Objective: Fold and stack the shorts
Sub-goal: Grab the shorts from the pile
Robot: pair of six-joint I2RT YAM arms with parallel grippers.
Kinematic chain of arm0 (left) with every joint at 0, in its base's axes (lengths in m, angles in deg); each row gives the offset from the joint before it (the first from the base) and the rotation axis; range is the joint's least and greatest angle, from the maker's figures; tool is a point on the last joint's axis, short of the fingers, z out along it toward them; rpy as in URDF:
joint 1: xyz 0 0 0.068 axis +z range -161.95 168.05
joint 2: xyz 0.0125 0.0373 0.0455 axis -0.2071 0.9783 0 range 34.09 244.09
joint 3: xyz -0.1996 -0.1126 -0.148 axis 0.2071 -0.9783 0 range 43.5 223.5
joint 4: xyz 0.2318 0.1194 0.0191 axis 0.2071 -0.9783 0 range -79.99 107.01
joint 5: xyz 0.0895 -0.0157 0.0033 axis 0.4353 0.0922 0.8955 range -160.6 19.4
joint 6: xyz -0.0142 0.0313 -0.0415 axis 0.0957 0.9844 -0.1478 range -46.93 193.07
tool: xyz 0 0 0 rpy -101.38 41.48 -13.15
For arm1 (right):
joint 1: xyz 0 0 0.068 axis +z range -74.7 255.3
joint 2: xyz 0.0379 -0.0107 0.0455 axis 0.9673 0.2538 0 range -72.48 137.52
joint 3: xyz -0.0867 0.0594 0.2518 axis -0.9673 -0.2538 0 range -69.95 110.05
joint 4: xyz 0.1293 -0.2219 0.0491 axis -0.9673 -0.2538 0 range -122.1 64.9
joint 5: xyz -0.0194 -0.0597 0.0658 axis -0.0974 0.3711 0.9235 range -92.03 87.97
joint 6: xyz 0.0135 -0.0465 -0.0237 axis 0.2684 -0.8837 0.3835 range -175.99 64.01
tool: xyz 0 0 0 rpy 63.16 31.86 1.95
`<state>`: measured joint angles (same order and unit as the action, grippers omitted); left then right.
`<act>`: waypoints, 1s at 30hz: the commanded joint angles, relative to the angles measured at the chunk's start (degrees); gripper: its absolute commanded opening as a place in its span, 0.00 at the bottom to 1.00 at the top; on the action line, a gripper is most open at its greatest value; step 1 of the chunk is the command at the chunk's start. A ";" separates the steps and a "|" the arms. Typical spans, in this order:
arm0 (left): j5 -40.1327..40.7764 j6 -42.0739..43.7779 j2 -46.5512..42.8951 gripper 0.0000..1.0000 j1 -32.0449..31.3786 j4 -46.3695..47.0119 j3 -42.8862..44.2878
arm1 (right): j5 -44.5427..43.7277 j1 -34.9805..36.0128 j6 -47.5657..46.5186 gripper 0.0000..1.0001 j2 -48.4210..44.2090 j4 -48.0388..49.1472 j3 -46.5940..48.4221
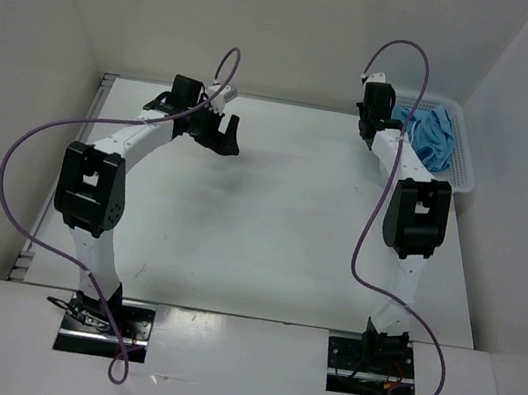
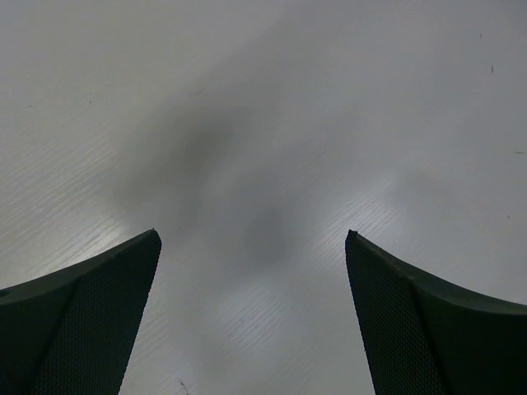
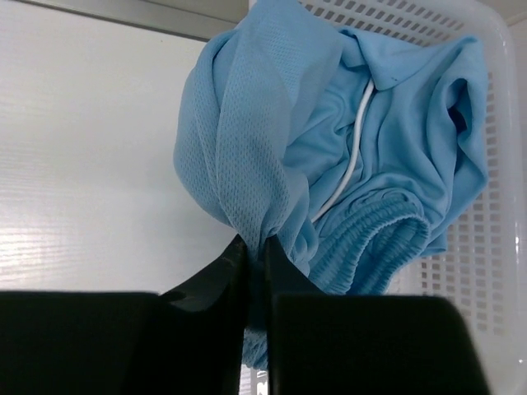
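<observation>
The light sky-blue shorts [image 1: 434, 135] lie bunched in the white lattice basket [image 1: 467, 169] at the back right. In the right wrist view the shorts [image 3: 329, 140] show a gathered waistband and a thin white drawstring [image 3: 354, 156]. My right gripper [image 3: 254, 244] is shut on a fold of the mesh fabric, which hangs over the basket's left rim; it shows in the top view [image 1: 369, 126] at the basket's left edge. My left gripper [image 1: 216, 133] is open and empty over the bare table at the back left; its fingers [image 2: 99, 313] stand wide apart.
The basket [image 3: 494, 206] sits against the right wall in the back corner. White walls enclose the table [image 1: 269, 229] at the back and both sides. Purple cables loop from both arms.
</observation>
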<state>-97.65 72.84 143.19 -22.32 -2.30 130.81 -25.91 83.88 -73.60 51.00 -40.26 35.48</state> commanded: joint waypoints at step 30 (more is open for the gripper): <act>-1.69 0.23 -11.80 1.00 -0.44 4.11 -5.74 | -0.75 -1.20 5.65 0.00 -30.13 0.48 9.16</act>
<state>-97.91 72.81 135.06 -22.41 -0.51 125.81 -29.80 82.30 -68.00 24.27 -41.39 42.15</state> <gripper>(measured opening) 0.995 0.039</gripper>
